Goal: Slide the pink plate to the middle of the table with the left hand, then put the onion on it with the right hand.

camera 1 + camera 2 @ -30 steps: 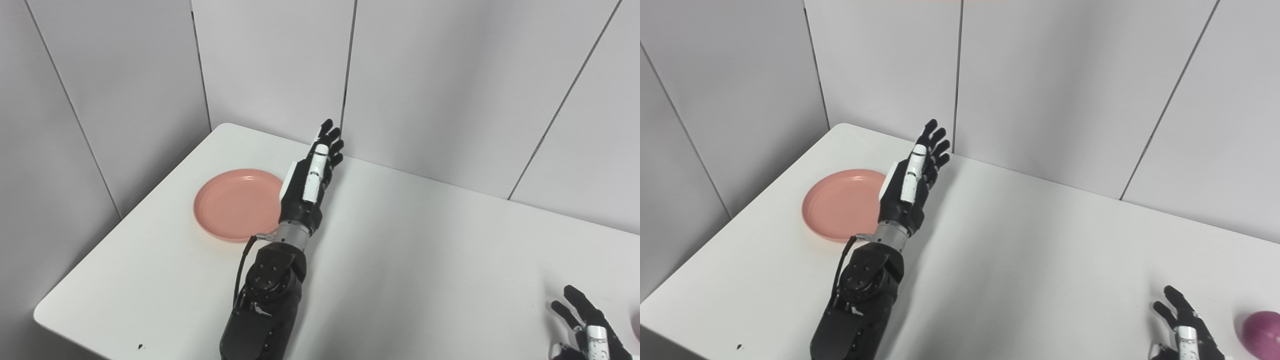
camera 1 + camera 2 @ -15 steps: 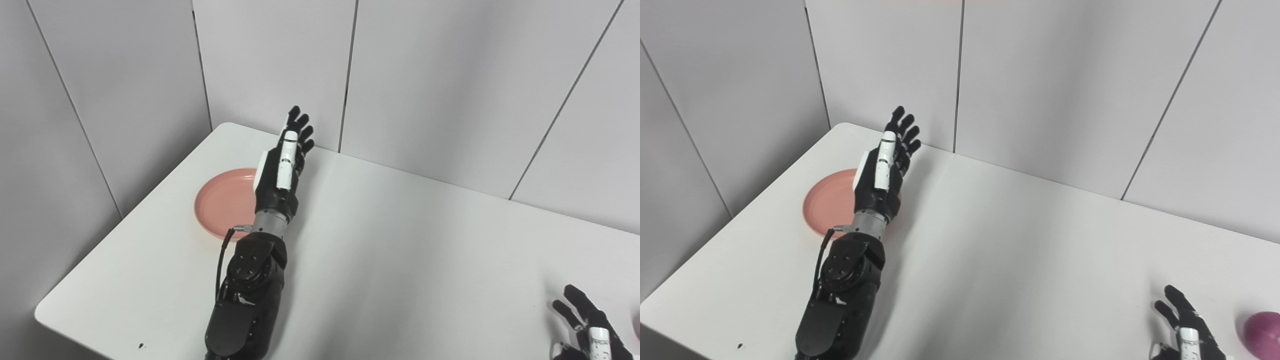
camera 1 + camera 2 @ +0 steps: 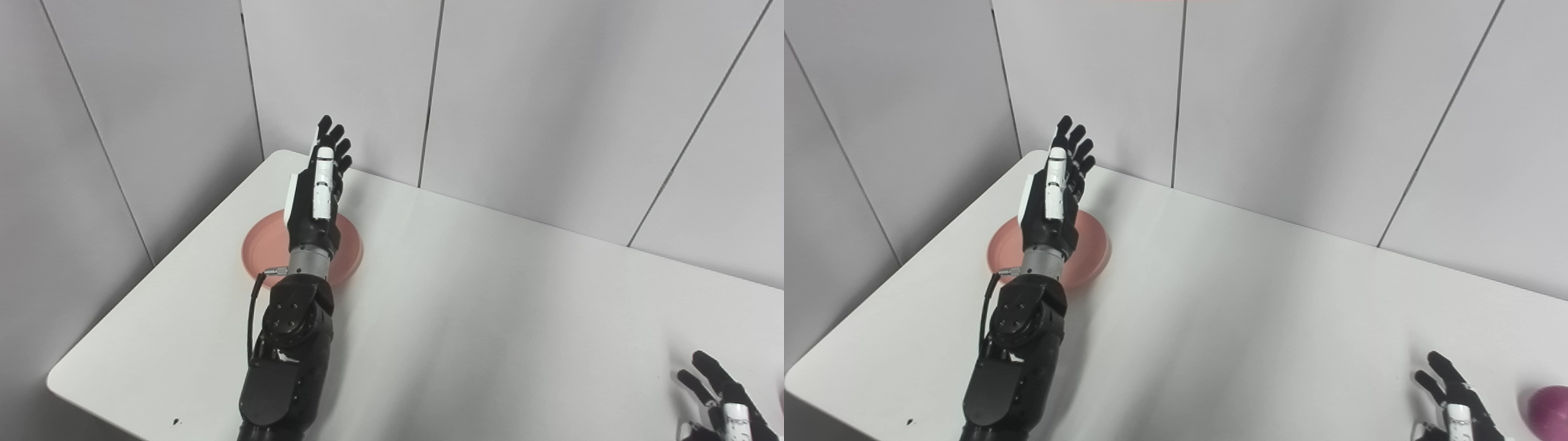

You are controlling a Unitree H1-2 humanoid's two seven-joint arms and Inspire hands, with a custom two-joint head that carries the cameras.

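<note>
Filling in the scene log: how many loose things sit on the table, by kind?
Pink plate: 1
Purple onion: 1
Total: 2

The left hand [image 3: 313,202] is black with white panels, above a silver wrist ring, a black screwed forearm and a black cable [image 3: 253,306].

Left arm stretched from the table's near edge toward its far left corner, left hand [image 3: 315,193] raised edge-on, fingers straight and apart, holding nothing, right hand [image 3: 1454,407] low at the table's near right corner, fingers spread, empty
</note>
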